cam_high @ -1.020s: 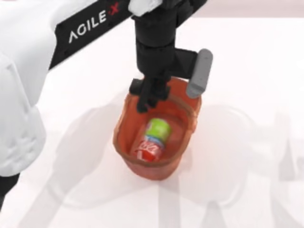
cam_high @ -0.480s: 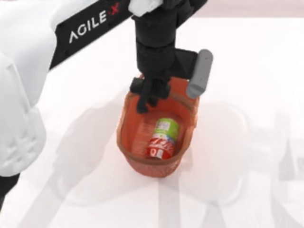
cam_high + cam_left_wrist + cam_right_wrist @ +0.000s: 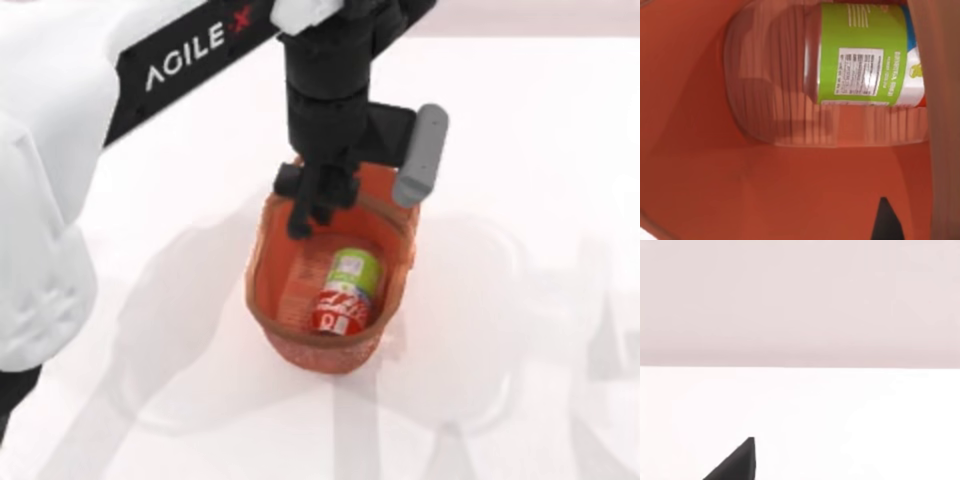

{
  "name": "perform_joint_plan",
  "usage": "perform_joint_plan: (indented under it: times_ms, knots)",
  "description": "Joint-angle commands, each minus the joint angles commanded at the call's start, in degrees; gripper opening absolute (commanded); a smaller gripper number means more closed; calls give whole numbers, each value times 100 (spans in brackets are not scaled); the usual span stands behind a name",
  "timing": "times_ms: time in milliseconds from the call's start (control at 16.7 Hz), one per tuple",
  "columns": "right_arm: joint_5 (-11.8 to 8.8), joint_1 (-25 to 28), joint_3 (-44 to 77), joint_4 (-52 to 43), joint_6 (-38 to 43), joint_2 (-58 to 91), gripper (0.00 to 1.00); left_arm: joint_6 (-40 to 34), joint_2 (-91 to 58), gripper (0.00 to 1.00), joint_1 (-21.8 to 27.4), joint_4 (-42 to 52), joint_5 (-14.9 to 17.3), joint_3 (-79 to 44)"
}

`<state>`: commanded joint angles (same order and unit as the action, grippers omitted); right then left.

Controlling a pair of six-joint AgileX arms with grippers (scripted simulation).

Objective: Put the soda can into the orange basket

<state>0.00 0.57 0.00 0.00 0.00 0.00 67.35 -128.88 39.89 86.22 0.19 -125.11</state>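
one soda can (image 3: 346,291), a smooth red-and-green cylinder, lies on its side on the slatted bottom of one oval woven orange basket (image 3: 268,262); left claw (image 3: 312,207) hovers over the basket's far rim, holding nothing, fingers close together

White table under soft light

The white table (image 3: 520,150) carries faint grey shadows; a pale pinkish wall (image 3: 800,300) rises at 12 o'clock.

The left arm (image 3: 60,120) has bulky white shells and a black link lettered AGILEX in white with a red X; black wrist, black gripper (image 3: 312,205), grey bar
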Motion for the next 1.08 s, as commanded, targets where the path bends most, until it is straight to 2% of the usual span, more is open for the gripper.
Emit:
perform_joint_plan:
  times_ms: [900,1080]
  knots:
    - [0,0,0,0,0,0,100,6,-5,0,-6,0,-1,3]
    - [0,0,0,0,0,0,100,49,-46,0,-69,238,5,-238]
